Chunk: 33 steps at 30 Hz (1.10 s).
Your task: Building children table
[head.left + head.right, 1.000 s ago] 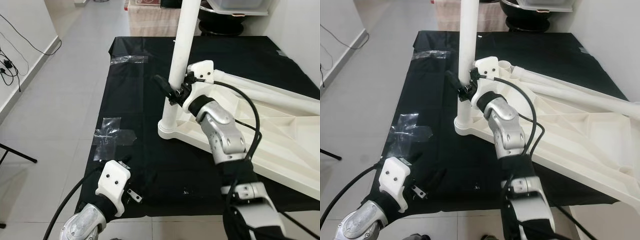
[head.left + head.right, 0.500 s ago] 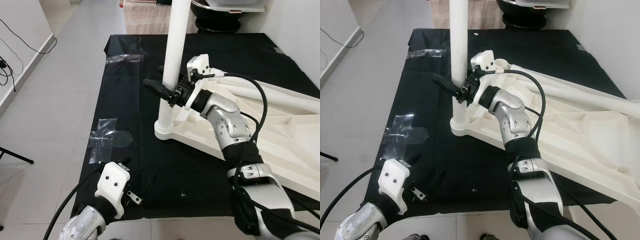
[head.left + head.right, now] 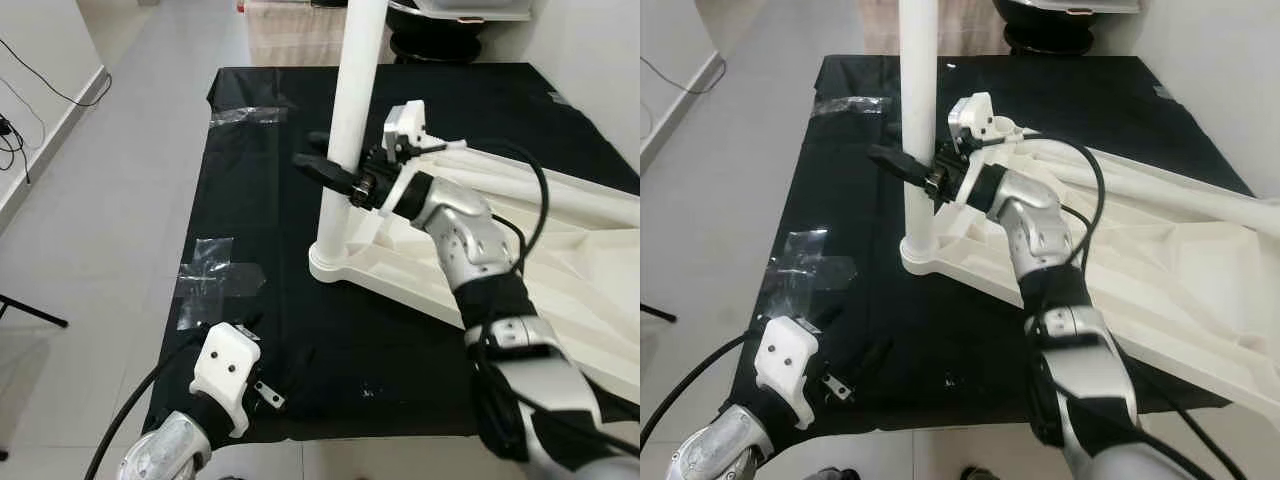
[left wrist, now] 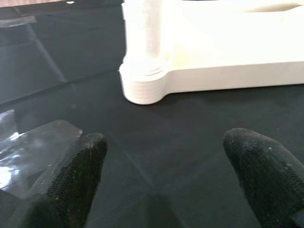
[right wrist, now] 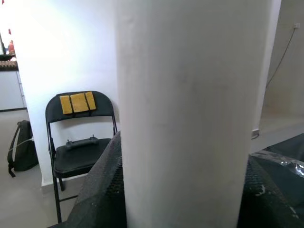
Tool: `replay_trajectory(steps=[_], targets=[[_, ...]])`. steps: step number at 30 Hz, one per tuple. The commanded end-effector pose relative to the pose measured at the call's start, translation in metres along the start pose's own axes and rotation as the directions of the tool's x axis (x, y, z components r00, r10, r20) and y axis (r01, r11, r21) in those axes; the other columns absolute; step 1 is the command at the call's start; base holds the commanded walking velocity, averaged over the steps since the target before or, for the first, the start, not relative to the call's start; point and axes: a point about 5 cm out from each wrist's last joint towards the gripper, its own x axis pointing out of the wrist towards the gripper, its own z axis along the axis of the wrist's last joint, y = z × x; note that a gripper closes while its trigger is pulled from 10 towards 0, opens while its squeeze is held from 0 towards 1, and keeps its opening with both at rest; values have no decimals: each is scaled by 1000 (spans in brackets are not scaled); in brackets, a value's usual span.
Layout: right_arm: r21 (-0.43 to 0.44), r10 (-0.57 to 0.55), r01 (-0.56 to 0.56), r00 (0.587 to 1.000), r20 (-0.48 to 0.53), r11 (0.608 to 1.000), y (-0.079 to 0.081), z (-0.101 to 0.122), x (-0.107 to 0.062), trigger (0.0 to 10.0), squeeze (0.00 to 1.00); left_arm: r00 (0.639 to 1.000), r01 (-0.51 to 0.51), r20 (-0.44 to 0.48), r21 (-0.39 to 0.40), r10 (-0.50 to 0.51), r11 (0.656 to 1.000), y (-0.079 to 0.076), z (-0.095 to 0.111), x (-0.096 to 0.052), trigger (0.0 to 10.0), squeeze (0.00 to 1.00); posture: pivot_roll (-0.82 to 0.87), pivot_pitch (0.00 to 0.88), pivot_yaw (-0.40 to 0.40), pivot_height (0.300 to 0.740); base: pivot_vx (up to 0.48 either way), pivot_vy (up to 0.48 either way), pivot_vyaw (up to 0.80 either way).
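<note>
While the right gripper (image 3: 335, 172) reaches forward, fingers (image 5: 102, 190) grasping the upright white table leg (image 3: 345, 130), the left gripper (image 4: 166, 190) hovers released over black cloth (image 3: 250, 180); right wrist view adds a folding chair (image 5: 78, 142)

Open black mat (image 3: 250, 180) is seen on the left of the upright table leg (image 3: 345, 130). The right side is blocked by the overturned tabletop (image 3: 560, 270) and right gripper (image 3: 335, 172).
</note>
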Motion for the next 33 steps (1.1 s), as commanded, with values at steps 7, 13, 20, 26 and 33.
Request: replay_trajectory(steps=[7, 13, 20, 26, 33], targets=[[-252, -734, 691, 659, -166, 677, 62, -53, -38, 0, 0, 1000, -2, -17, -6, 1, 1000, 2, -3, -1, 10000, 0, 38, 198, -49, 740, 0, 0, 0], [-163, -649, 628, 739, -179, 761, 98, -54, -13, 0, 0, 1000, 0, -19, 0, 0, 1000, 6, -6, 3, 10000, 0, 34, 167, -37, 740, 0, 0, 0], [36, -445, 458, 876, -185, 888, 110, -48, 6, 10000, 1000, 1000, -3, -19, 4, 3, 1000, 8, -7, 5, 10000, 0, 32, 154, -38, 740, 0, 0, 0], [142, -168, 181, 981, -96, 973, 121, -29, 10, 10000, 1000, 1000, -6, -19, 4, 6, 1000, 8, -8, 5, 10000, 0, 34, 151, -40, 740, 0, 0, 0], [110, 251, -236, 957, -148, 966, 104, -31, -8, 10000, 0, 1000, 1, -17, -4, -1, 1000, 4, -7, 3, 10000, 0, 50, 162, -45, 740, 0, 0, 0]])
